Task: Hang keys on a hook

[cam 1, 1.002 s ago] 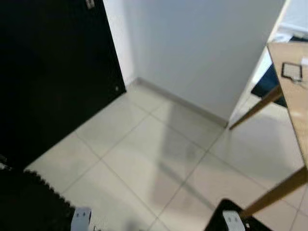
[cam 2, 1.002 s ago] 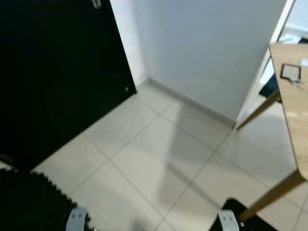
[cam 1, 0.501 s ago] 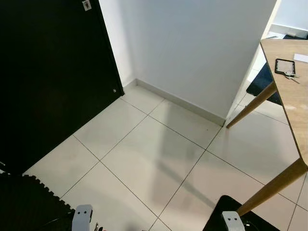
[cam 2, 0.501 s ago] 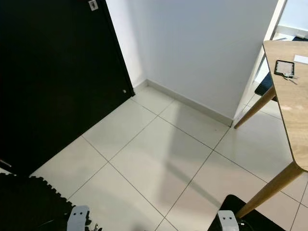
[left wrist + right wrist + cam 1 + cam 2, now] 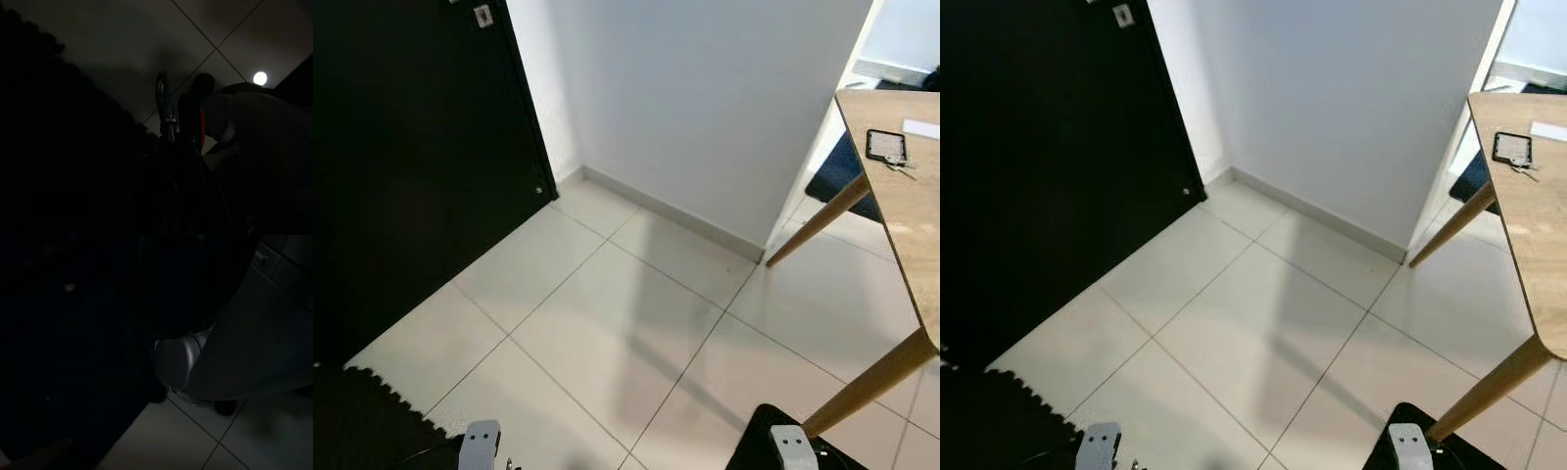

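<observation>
In the head views the whole scene has shifted since a second ago and the blur has cleared, so the camera has moved; the keys [image 5: 899,163] lie beside a dark tray [image 5: 885,145] on the desk [image 5: 911,211], well apart from the robot, and no hook is visible, so by my judgement the task remains at the approach stage. In the left wrist view the left claw [image 5: 183,115] hangs idle over the tiled floor [image 5: 215,24], too dark to tell spread or closed. The right wrist view is nearly black, and the right claw's state cannot be told.
</observation>
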